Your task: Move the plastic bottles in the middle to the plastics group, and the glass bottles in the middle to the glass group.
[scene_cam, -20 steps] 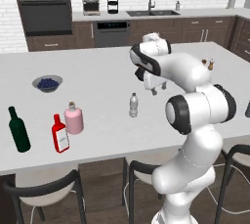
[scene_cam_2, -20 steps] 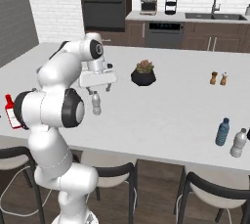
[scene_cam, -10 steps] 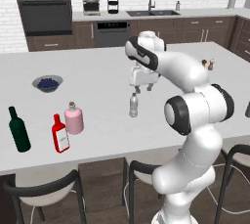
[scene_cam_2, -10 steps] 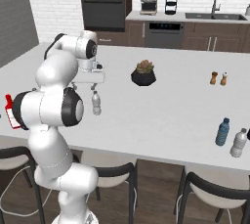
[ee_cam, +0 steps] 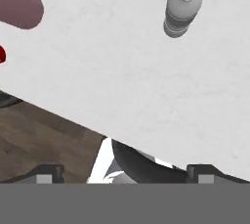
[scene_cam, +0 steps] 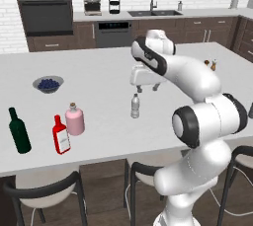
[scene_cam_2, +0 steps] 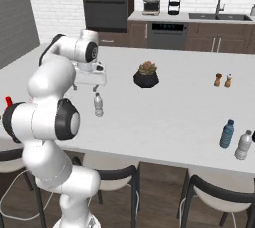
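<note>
Left base view: a small clear bottle (scene_cam: pixel 135 106) standing upright near the middle of the white counter (scene_cam: pixel 99 79), with the end effector (scene_cam: pixel 146 88) hanging just above it and a bit behind, not touching. Far to the left, a dark green bottle (scene_cam: pixel 19 131), a flat red bottle (scene_cam: pixel 61 135) and a pink bottle (scene_cam: pixel 74 120) close together, the red one just beside the pink one. Also a bowl of blue berries (scene_cam: pixel 48 83) farther back. Right base view: same clear bottle (scene_cam_2: pixel 98 105) under the end effector (scene_cam_2: pixel 85 88); far right near the counter edge, a blue bottle (scene_cam_2: pixel 227 134) and another clear bottle (scene_cam_2: pixel 243 145) side by side; a potted plant (scene_cam_2: pixel 146 74) and two small shakers (scene_cam_2: pixel 223 79) behind. Hand view: clear bottle (ee_cam: pixel 181 7) seen from above at the top right, open counter below it; finger tips low at the bottom, far apart, holding nothing. Probably light, thin plastic, smooth and easy to tip or squash. Best to pinch gently around the round body, below the cap.
</note>
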{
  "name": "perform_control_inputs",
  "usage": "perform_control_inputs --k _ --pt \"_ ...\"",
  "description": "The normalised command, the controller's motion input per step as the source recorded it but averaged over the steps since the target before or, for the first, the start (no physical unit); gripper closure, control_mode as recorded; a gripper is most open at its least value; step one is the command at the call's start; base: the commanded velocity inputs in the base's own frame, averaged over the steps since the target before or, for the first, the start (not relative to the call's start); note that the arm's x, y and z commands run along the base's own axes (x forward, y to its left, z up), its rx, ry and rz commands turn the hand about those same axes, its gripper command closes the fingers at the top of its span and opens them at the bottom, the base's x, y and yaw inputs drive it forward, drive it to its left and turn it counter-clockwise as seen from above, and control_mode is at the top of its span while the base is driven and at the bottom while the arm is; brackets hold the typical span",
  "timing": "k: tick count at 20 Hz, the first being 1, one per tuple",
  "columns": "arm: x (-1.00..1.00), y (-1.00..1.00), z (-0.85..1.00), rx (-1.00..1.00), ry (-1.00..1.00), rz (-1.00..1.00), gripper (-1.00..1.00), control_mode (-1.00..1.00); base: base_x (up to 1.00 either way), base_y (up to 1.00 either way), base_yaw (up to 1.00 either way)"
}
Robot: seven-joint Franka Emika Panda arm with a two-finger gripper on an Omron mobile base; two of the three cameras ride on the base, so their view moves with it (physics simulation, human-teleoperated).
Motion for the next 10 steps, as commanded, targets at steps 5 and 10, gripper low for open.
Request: perform_control_inputs --k 5,10 --pt "0.05 0.0 0.01 -0.25 -0.13 -0.14 -1.0 -1.0 0.0 0.0 0.0" --pt "0.37 0.01 -0.23 -0.03 -0.19 -0.14 -1.0 -1.0 0.0 0.0 0.0"
